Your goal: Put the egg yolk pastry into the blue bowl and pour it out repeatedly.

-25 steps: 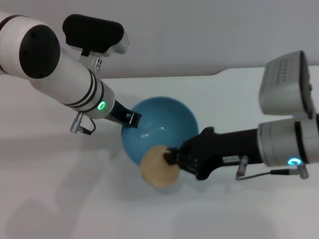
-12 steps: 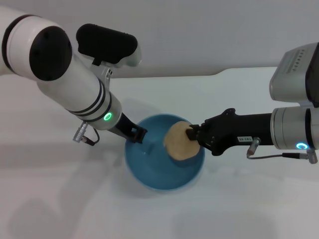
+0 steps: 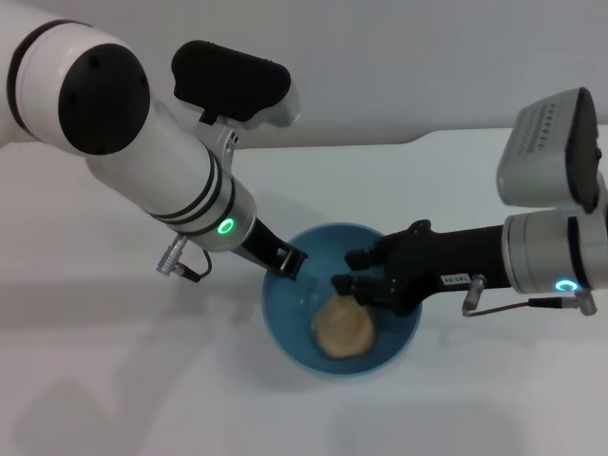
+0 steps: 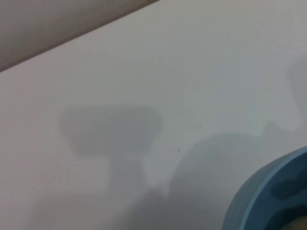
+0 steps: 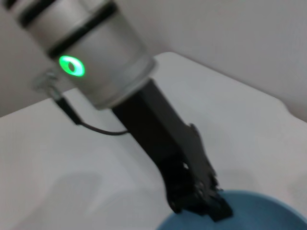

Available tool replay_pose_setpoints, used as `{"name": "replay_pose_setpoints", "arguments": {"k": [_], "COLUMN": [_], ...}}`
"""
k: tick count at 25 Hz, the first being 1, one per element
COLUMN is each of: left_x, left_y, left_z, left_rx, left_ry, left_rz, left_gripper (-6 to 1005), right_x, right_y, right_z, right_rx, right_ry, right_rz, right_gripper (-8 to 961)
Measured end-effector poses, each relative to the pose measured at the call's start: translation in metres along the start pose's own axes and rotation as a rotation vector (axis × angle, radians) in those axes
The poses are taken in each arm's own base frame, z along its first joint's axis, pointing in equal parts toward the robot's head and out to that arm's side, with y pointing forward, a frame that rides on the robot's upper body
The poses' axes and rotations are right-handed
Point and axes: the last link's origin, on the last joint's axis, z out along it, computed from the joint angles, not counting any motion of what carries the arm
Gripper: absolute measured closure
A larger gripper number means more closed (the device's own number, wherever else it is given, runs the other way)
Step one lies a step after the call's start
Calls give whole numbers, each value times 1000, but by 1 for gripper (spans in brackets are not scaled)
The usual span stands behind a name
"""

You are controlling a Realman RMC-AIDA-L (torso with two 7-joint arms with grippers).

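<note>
Head view: the blue bowl [image 3: 342, 299] sits upright on the white table [image 3: 95, 285]. The egg yolk pastry [image 3: 343, 328] lies inside the bowl, on its floor toward the near side, free of both grippers. The left gripper [image 3: 285, 263] is clamped on the bowl's left rim. The right gripper [image 3: 348, 271] hangs over the bowl's right half, just above the pastry, its 2 fingers spread apart and holding nothing. Right wrist view: the left gripper [image 5: 204, 203] meets the bowl's rim [image 5: 249, 213]. Left wrist view: the bowl's outer wall [image 4: 266, 201] fills 1 corner.
</note>
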Motion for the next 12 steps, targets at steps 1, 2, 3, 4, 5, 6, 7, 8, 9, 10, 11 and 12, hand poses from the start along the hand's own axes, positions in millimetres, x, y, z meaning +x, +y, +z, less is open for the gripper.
{"name": "replay_pose_setpoints", "arguments": {"k": [1, 2, 3, 4, 5, 6, 7, 8, 9, 10, 11, 12], "left_x": [0, 0, -1, -1, -2, -2, -3, -3, -2, -2, -1, 0], "left_y": [0, 1, 0, 0, 0, -2, -3, -4, -5, -4, -4, -3], "left_z": [0, 0, 0, 1, 1, 2, 2, 3, 3, 2, 2, 1], "left_rx": [0, 0, 0, 0, -1, 0, 0, 1, 1, -2, -3, -6], "left_ry": [-1, 0, -1, 1, 6, 12, 21, 30, 39, 54, 67, 83], "left_rz": [2, 3, 2, 1, -2, -7, -12, -16, -19, -20, -18, -12], "left_gripper": [999, 999, 998, 998, 998, 998, 998, 998, 998, 998, 998, 998], "right_x": [-2, -4, -5, -7, -8, -8, -8, -7, -4, -1, 4, 11], "right_y": [1, 1, -1, -3, -4, -7, -11, -13, -19, -23, -29, -35], "right_z": [-2, -6, -10, -17, -24, -32, -46, -54, -67, -77, -91, -104], "right_rx": [-6, -7, 2, 21, 44, 69, 115, 141, 183, 212, 248, 279], "right_ry": [-2, -8, -18, -37, -57, -76, -107, -129, -159, -193, -237, -278], "right_rz": [-7, -10, -7, 0, 8, 17, 31, 46, 73, 106, 150, 198], "right_gripper": [689, 649, 610, 595, 581, 566, 551, 536, 522, 507, 492, 477]}}
